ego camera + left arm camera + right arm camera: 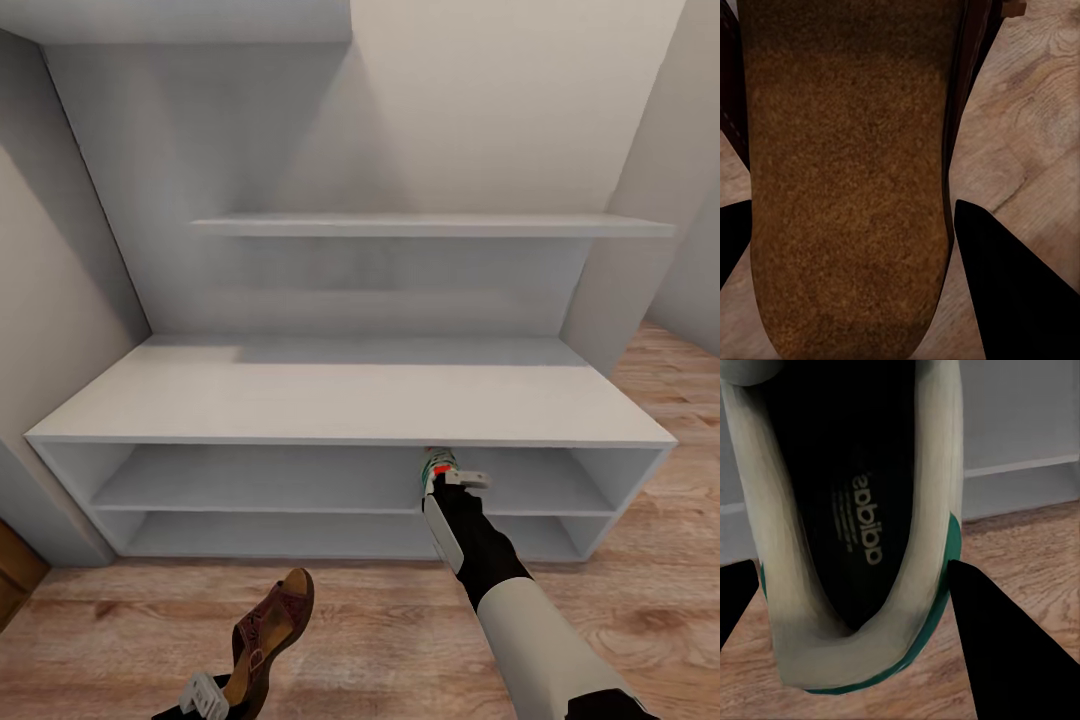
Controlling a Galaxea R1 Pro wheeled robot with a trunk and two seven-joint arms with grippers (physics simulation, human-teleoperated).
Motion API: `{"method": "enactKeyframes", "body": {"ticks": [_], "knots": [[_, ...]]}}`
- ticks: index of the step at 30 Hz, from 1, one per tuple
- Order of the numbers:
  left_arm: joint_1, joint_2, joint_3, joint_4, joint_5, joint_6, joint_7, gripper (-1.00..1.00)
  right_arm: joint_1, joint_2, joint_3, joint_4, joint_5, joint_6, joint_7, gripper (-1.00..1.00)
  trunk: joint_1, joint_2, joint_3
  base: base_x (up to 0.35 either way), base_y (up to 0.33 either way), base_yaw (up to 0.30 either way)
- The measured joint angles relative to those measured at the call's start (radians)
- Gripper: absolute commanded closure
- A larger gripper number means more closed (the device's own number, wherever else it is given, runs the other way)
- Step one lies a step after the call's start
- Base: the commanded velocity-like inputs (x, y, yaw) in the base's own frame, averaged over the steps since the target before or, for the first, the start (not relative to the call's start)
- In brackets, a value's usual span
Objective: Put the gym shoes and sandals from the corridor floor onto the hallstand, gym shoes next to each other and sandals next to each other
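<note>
Lettering inside the gym shoe reads "adidas". The right gripper has its fingers closed on this shoe at the shoe rack, by its upper shelf. The left gripper grips a sandal above the floor, near the rack's left half.

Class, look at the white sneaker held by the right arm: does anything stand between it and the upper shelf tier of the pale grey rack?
Nothing visible does. The white sneaker is at the open front of the pale grey rack, whose upper tier is bare there.
</note>
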Motion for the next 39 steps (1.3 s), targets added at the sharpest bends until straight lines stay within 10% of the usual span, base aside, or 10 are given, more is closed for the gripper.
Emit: {"method": "enactKeyframes", "body": {"ticks": [39], "knots": [[0.001, 0.000, -0.001, 0.001, -0.001, 0.000, 0.006, 1.00, 0.000, 0.000, 0.000, 0.001, 0.000, 0.001, 0.000, 1.00, 0.020, -0.036, -0.036, 0.039, 0.000, 0.000]]}}
